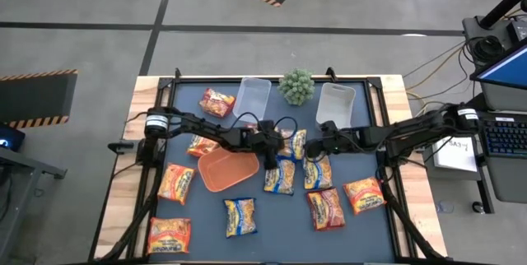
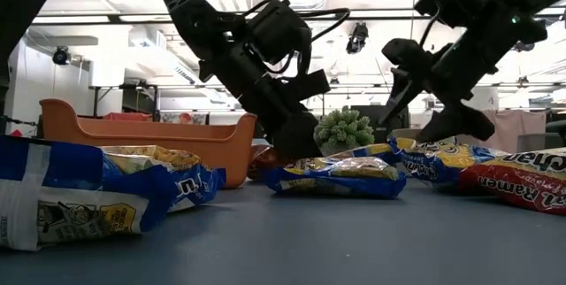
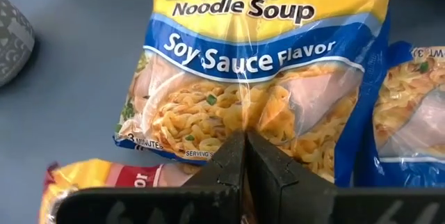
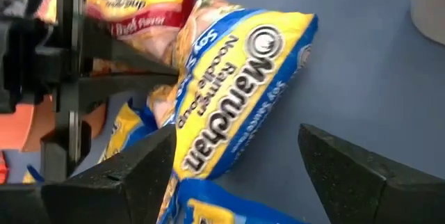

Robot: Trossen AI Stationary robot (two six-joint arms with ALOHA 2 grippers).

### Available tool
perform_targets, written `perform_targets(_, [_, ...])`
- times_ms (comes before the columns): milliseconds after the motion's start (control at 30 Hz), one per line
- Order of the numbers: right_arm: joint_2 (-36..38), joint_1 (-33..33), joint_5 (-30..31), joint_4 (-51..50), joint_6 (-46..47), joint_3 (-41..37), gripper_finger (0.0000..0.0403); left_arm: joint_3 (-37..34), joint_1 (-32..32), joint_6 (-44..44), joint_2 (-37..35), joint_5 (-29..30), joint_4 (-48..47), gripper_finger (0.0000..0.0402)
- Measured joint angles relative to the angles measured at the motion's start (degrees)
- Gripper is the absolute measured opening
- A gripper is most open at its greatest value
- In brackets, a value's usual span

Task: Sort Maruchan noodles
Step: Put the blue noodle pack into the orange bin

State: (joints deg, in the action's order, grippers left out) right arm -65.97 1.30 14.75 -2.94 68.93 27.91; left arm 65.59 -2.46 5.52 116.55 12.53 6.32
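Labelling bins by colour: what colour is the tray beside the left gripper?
Orange tray, clearest in the high view.

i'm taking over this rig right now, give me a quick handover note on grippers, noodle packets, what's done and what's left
Left gripper: shut and empty, fingertips down on a yellow-and-blue soy sauce packet at table centre.
Right gripper: open, empty, straddling the same yellow-and-blue packet.
Packets: about ten Maruchan packets lie loose across the dark mat; one red packet sits near the back left beside the left clear tub.
Done: nothing visibly sorted; the orange tray and both clear tubs look empty, the right one too.
Left: essentially all the sorting.
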Motion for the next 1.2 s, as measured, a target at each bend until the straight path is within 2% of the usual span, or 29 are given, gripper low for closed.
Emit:
perform_targets(333, [-8.3,-0.2,1.9,11.2,0.1,-1.1,0.0294,-0.1,0.0,-0.3,0.1,0.0,-0.3,0.0])
perform_targets(667, [-16.3,-1.0,2.5,23.8,-1.5,-1.1,0.0275,-0.2,0.0,-0.3,0.1,0.0,-0.2,0.0])
perform_targets(800, [-17.0,-1.0,2.5,26.2,-2.1,-1.1,0.0245,-0.2,0.0,-0.3,0.2,0.0,-0.1,0.0])
perform_targets(1200, [-17.0,-1.0,2.9,26.4,-2.8,-1.0,0.0117,-0.2,0.0,-0.3,0.2,0.0,0.1,0.0])
